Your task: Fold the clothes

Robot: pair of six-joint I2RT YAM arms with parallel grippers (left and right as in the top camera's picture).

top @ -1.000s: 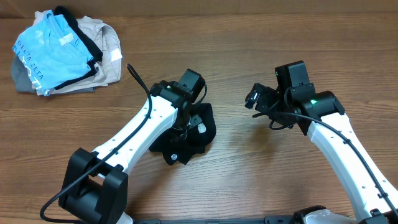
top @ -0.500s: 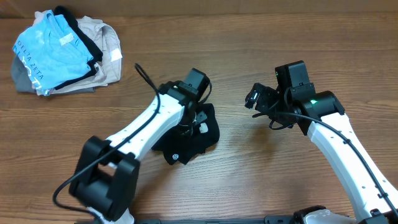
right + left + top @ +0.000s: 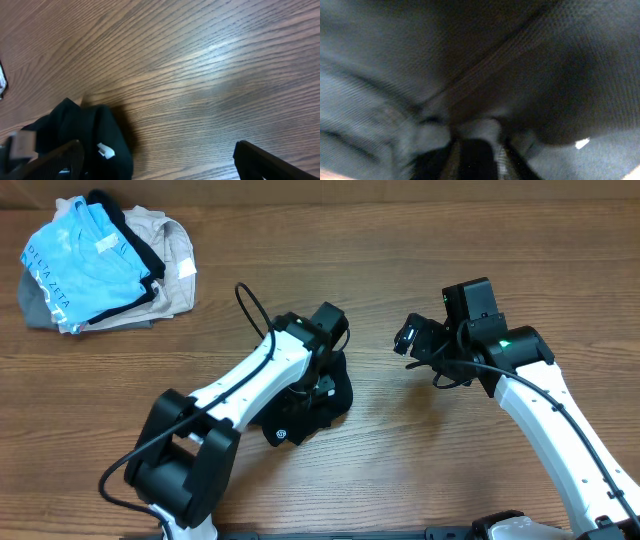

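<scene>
Left claw [image 3: 320,370] is nose-down in the bunched black shirt [image 3: 300,420] mid-tabletop [image 3: 420,470], likely hunting an edge to spread; clenched or released, I cannot tell. Right claw [image 3: 408,338] hangs released nearby, clear of the cloth, probably waiting for a corner.

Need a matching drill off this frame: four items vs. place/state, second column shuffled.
1. black T-shirt
2. light blue shirt
3. left gripper
4. right gripper

A. far left, atop the garment pile
B. open, nothing between its fingers
C. crumpled in the middle
D. pressed down into black fabric

Pairs: 1-C, 2-A, 3-D, 4-B
</scene>
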